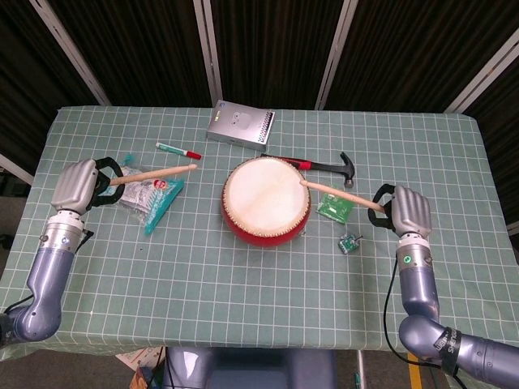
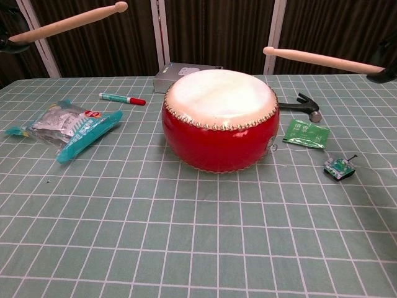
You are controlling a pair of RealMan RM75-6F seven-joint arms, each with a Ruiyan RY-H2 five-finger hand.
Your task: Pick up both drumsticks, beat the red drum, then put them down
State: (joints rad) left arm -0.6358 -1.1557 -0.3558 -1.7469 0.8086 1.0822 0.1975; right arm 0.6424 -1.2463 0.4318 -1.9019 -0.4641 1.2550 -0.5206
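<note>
The red drum (image 1: 266,201) (image 2: 218,120) with its pale skin stands mid-table. My left hand (image 1: 79,184) grips one wooden drumstick (image 1: 154,173) (image 2: 68,23), held in the air with its tip pointing toward the drum, well left of it. My right hand (image 1: 409,209) grips the other drumstick (image 1: 340,194) (image 2: 316,59). Its tip hovers over the drum's right rim, raised above the skin in the chest view. Only the edge of the right hand (image 2: 386,73) shows in the chest view.
A hammer (image 1: 324,166) lies behind the drum's right side. A green packet (image 1: 336,203) and a small green device (image 1: 349,241) lie to its right. A snack bag (image 1: 150,194), a marker (image 1: 178,150) and a grey box (image 1: 240,124) are left and behind.
</note>
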